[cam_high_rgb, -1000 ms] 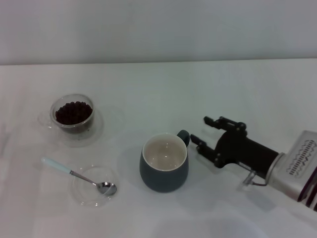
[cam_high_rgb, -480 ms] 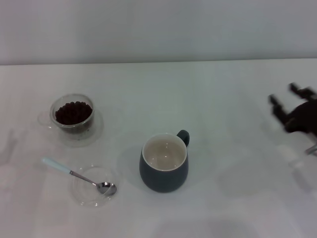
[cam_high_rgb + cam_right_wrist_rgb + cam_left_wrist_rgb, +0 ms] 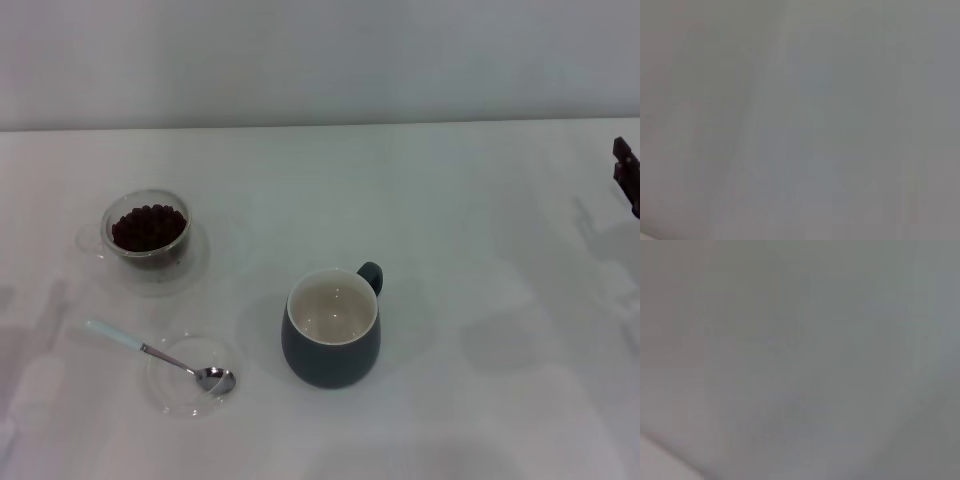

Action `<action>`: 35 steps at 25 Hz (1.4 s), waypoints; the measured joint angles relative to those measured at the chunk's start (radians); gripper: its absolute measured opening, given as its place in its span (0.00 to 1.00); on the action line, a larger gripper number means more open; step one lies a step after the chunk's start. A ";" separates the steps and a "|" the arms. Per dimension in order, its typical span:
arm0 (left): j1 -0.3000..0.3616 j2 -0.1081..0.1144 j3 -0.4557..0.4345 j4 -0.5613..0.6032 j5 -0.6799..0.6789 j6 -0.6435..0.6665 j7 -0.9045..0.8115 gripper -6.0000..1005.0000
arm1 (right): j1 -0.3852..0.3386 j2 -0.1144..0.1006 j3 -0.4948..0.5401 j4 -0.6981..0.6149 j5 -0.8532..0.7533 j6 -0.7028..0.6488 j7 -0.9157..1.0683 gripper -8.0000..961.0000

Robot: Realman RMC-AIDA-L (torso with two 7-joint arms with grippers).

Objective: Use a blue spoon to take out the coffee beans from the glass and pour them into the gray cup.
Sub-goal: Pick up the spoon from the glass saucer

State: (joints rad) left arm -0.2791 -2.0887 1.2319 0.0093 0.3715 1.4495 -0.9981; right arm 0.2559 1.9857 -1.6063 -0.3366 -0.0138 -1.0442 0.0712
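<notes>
The blue spoon (image 3: 158,355) lies on the white surface (image 3: 480,250) toward the robot's left, its metal bowl resting in a flat clear saucer (image 3: 190,375) and its pale handle pointing out past the rim. Behind it stands the glass (image 3: 147,230), full of coffee beans (image 3: 148,226). The gray cup (image 3: 332,327) sits near the middle, upright, handle turned away from the robot. Only a dark sliver of the right end effector (image 3: 628,172) shows at the far right edge, well apart from the cup and farther still from the spoon; whether it is released or clenched cannot be told. The left end effector is out of sight.
</notes>
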 joint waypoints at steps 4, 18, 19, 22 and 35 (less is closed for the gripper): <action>-0.010 -0.002 0.067 -0.035 0.005 -0.012 -0.102 0.88 | 0.024 0.004 0.004 0.001 0.000 0.004 -0.017 0.59; -0.023 -0.004 0.087 -0.081 0.081 -0.088 -0.396 0.88 | 0.056 0.005 0.005 0.026 0.000 0.008 -0.026 0.59; -0.037 -0.002 0.087 -0.079 0.124 -0.103 -0.433 0.88 | 0.056 0.006 0.005 0.026 0.000 0.007 -0.026 0.59; -0.057 0.001 0.087 -0.074 0.177 -0.133 -0.477 0.88 | 0.057 0.009 0.005 0.026 0.000 0.005 -0.026 0.59; -0.112 0.004 0.087 -0.067 0.288 -0.192 -0.536 0.88 | 0.050 0.012 0.005 0.025 0.000 0.002 -0.027 0.59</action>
State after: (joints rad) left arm -0.3910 -2.0852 1.3192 -0.0576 0.6595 1.2573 -1.5345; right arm 0.3054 1.9972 -1.6013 -0.3115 -0.0138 -1.0427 0.0444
